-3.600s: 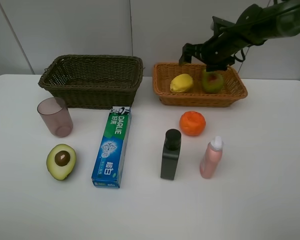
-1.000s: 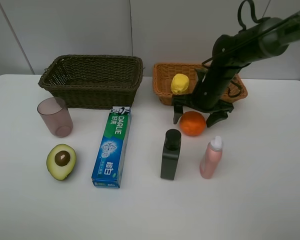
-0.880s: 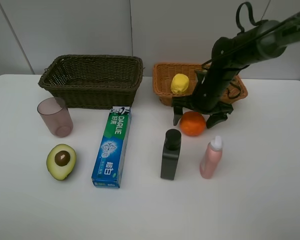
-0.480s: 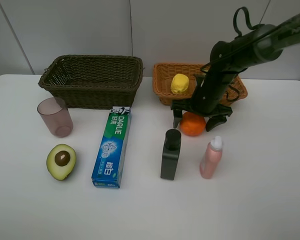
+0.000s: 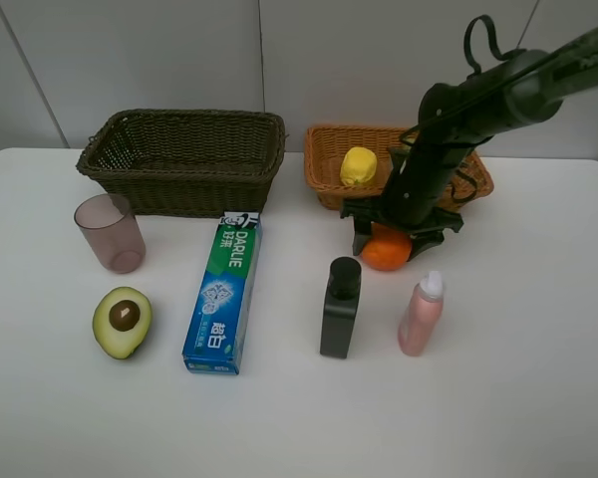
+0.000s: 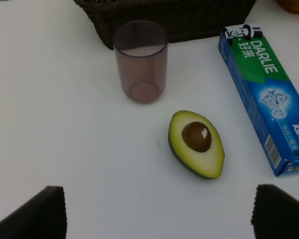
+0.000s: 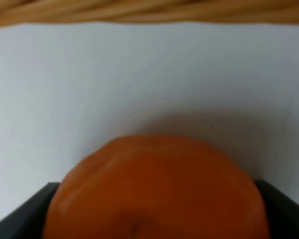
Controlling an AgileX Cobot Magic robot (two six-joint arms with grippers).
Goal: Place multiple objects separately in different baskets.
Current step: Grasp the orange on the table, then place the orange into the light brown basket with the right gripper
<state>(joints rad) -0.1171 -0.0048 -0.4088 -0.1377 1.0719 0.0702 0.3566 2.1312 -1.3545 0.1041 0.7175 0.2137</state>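
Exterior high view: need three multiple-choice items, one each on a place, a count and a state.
1. Where is the lemon?
A) in the orange-tan basket
B) in the dark basket
C) beside the avocado

2. How many bottles stand on the table?
A) one
B) two
C) three

3. The right end effector is:
A) open above the cup
B) closed on the orange
C) gripping the toothpaste box

Answers:
1 A, the lemon sits inside that basket's rim.
2 B, the black bottle and the pink bottle are both upright.
3 B, its jaws sit against both sides of the orange, which rests on the table.
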